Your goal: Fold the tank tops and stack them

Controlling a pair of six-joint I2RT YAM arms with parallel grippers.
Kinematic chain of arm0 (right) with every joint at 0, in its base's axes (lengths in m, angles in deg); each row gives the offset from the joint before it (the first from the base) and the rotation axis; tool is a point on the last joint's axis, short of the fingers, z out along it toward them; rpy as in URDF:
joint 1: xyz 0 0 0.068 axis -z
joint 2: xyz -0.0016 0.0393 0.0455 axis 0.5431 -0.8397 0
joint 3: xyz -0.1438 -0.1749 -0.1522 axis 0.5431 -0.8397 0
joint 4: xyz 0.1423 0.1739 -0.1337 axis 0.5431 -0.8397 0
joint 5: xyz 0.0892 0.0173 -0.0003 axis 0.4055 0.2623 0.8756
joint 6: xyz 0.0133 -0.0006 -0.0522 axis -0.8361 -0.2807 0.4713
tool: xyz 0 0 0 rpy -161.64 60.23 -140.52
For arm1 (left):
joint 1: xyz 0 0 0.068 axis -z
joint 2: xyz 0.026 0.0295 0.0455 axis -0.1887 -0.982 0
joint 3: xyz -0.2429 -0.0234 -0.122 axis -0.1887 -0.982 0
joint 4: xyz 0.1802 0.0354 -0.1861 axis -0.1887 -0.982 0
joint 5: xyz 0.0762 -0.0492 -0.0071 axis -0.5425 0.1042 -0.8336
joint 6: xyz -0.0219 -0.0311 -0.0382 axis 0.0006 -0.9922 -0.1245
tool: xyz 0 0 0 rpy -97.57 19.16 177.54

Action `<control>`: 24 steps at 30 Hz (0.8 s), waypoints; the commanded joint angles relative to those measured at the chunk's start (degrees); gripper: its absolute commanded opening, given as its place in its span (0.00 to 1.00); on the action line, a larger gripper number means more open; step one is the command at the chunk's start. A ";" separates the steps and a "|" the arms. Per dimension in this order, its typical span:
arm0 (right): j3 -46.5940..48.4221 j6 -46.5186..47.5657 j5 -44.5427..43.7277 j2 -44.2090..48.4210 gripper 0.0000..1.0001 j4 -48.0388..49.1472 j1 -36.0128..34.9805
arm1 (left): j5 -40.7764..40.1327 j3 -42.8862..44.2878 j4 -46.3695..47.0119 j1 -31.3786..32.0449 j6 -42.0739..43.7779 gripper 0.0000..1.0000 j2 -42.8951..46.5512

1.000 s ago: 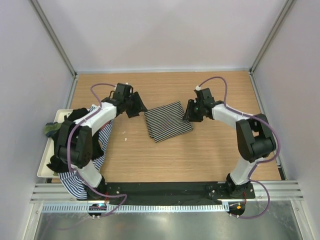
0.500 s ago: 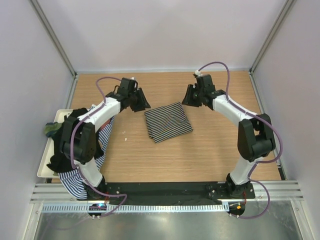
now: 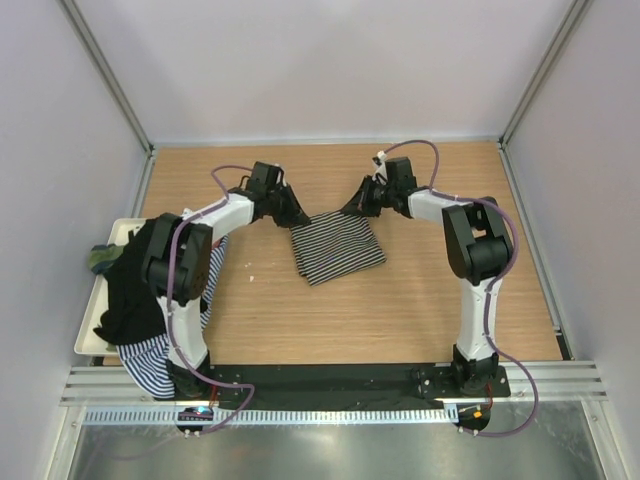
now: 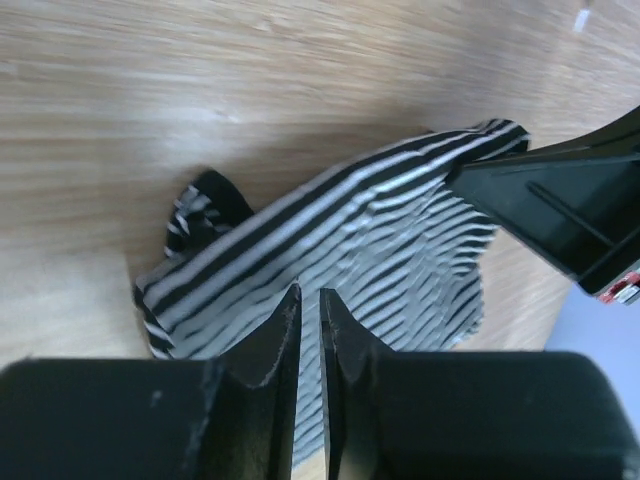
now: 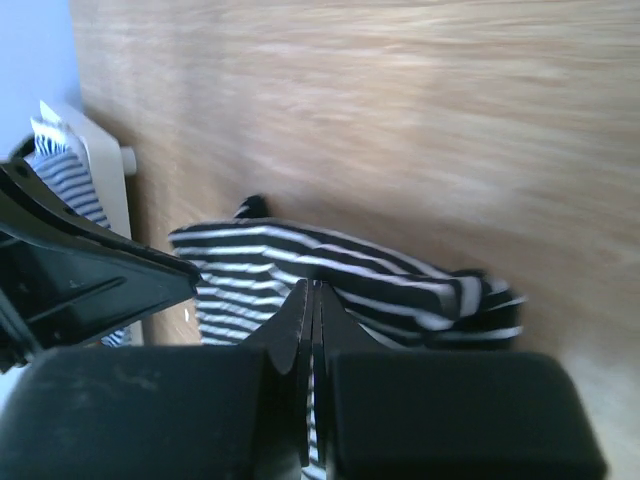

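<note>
The finely black-and-white striped tank top [image 3: 336, 246] lies folded in a rectangle at mid-table. My left gripper [image 3: 296, 213] sits low at its far left corner. In the left wrist view its jaws [image 4: 310, 293] stand almost together on the rumpled striped cloth [image 4: 400, 225], with only a thin slit between them. My right gripper [image 3: 352, 207] is at the far right corner, and its jaws [image 5: 313, 285] are pressed together on the far edge of the striped cloth [image 5: 290, 255]. How much cloth each pair pinches is hidden by the fingers.
A white tray [image 3: 88, 335] at the left edge holds a heap of other tank tops: a black one [image 3: 135, 290], a blue-and-white striped one [image 3: 150, 355] and a green one [image 3: 100, 260]. The heap overhangs the tray's near side. Bare wood surrounds the folded top.
Both arms swung inward and down to the far edge of the folded striped top. Their jaws went from open to closed. The top itself has barely shifted.
</note>
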State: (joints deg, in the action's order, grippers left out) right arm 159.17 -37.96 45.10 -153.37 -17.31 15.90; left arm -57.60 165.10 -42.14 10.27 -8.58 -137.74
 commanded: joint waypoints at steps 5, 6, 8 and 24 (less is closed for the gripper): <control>1.67 -9.86 6.09 -8.12 0.01 13.43 8.29 | 1.72 5.11 3.82 -3.04 -0.61 0.08 -10.54; 1.76 -10.12 6.27 -8.30 0.01 12.91 8.73 | 1.28 5.12 3.74 -2.95 -0.61 0.06 -10.72; 0.89 -9.25 6.18 -6.73 0.01 11.86 9.26 | 0.06 3.72 4.09 -1.99 0.09 0.06 -8.45; -26.97 -1.60 8.82 27.38 0.07 7.37 4.43 | -4.88 -14.39 3.47 9.17 -0.87 0.13 19.15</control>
State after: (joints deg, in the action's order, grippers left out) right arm 135.30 -42.09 51.38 -126.02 -8.41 21.65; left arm -63.31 154.17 -38.73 18.45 -8.40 -118.97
